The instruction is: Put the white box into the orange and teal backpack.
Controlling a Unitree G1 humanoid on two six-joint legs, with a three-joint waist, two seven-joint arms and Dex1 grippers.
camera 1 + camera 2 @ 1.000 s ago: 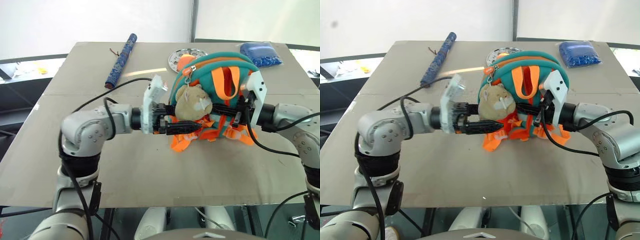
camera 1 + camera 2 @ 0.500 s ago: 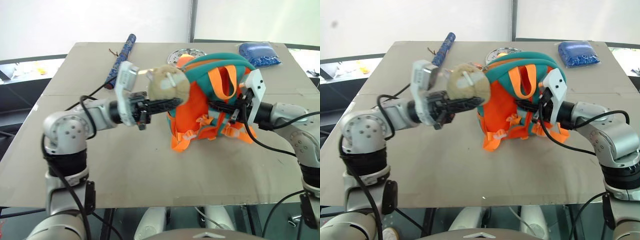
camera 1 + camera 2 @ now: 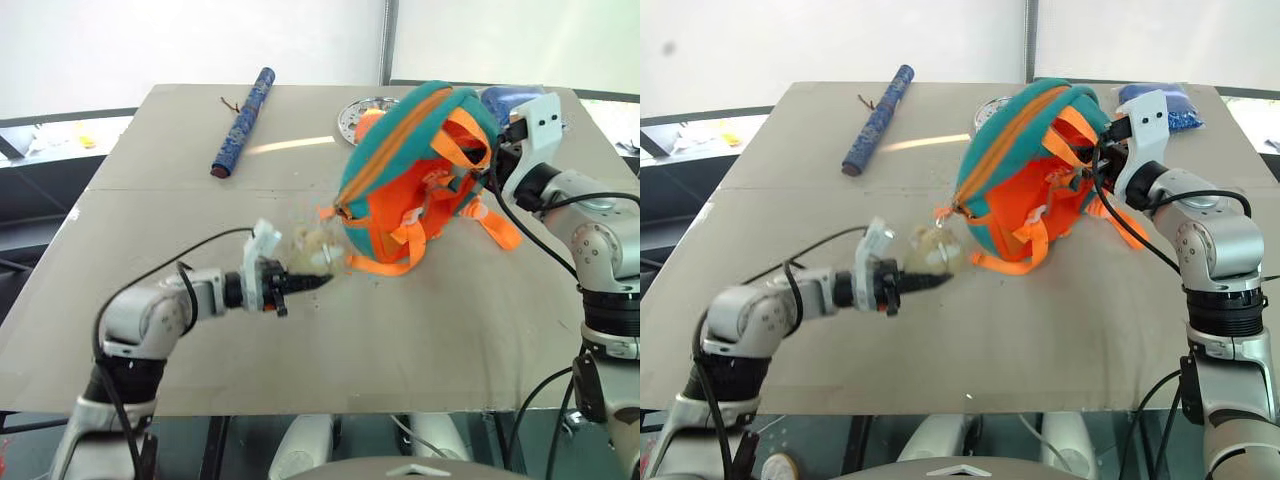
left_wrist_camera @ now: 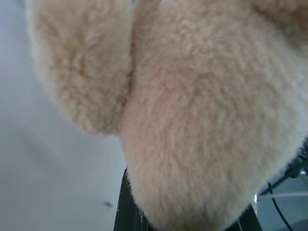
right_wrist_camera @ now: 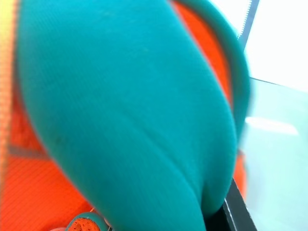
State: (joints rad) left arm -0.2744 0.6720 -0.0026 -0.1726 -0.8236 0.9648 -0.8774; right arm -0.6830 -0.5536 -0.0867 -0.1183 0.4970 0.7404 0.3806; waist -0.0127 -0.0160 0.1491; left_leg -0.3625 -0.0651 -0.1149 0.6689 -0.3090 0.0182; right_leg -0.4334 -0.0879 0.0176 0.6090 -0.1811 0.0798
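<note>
The orange and teal backpack (image 3: 400,170) hangs tilted above the table, its zipper side facing up-left. My right gripper (image 3: 497,150) is at its upper right, shut on its teal and orange fabric, which sits close up in the right wrist view (image 5: 120,106). The beige plush toy (image 3: 312,252) is stretched away from the backpack's lower left corner. My left gripper (image 3: 305,283) is low over the table, shut on the plush toy (image 4: 207,120). The white box is out of view.
A blue patterned roll (image 3: 241,120) lies at the back left of the grey table (image 3: 150,200). A round silver plate (image 3: 358,112) and a blue pouch (image 3: 505,95) sit behind the backpack.
My left gripper closed on the plush toy, lifted it, then pulled it down and left toward the table. My right gripper moved back and right, tipping the backpack up.
</note>
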